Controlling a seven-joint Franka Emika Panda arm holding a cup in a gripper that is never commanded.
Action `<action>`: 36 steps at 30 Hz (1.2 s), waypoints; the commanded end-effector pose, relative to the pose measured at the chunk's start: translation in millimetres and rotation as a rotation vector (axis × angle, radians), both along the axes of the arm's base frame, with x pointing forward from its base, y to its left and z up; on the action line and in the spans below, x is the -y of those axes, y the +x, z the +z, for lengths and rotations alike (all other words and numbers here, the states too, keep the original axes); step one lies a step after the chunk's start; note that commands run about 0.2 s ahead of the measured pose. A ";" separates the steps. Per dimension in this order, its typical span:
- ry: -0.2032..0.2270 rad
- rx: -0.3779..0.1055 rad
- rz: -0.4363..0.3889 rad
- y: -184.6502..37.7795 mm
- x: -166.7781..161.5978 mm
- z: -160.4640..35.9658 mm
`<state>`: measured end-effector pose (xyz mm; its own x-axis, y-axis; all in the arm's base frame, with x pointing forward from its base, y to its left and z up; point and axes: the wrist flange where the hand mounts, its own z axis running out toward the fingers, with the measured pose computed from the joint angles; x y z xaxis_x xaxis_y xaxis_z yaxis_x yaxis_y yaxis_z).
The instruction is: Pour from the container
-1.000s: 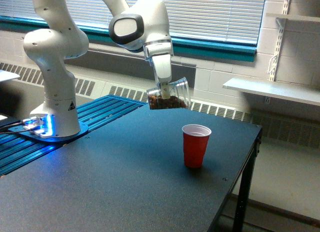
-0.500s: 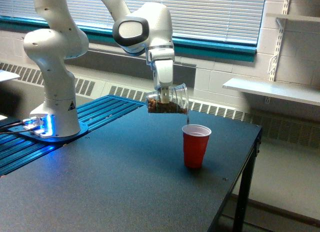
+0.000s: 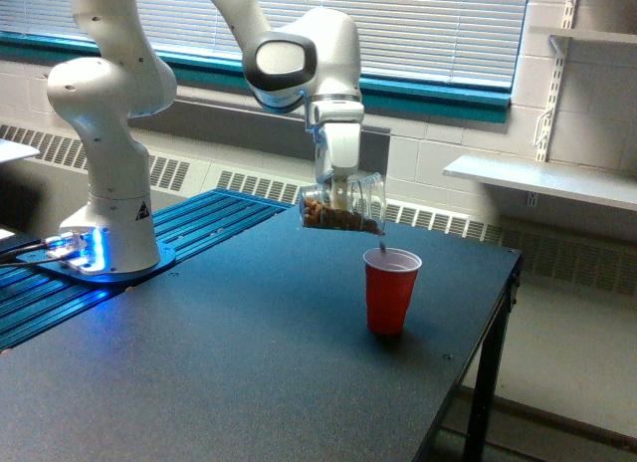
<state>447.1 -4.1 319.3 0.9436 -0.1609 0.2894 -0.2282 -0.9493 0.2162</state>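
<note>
Clear plastic container [image 3: 343, 204] tipped, clenched by one end effector [image 3: 339, 191], above one red cup [image 3: 389, 291]

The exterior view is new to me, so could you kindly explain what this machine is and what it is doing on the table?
This is one picture from a camera standing off to the side, not mounted on the machine. The white jointed machine is a robot arm, bolted at the exterior view's left. At its end is a gripper, a two-fingered clamp, shut on a clear plastic cup holding brown nut-like pieces. The cup is tipped on its side, its mouth toward the exterior view's right and slightly down. Just below that mouth, a red cup stands upright on the dark table. A small piece appears to be dropping toward it, so pouring seems under way.
</note>
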 end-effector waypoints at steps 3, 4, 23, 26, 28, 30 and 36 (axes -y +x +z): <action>-0.040 -0.002 0.037 14.9 -19.2 8.4; -0.044 -0.003 0.042 15.9 -20.3 9.0; -0.124 -0.052 0.075 15.6 -17.7 12.7; -0.132 -0.061 0.079 14.4 -16.9 13.3; -0.140 -0.065 0.082 14.3 -16.9 14.1; -0.141 -0.070 0.083 13.8 -17.3 13.8; -0.153 -0.082 0.092 14.0 -19.5 13.9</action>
<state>459.5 11.4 327.0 0.9716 -0.0649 0.2274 -0.1448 -0.9237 0.3548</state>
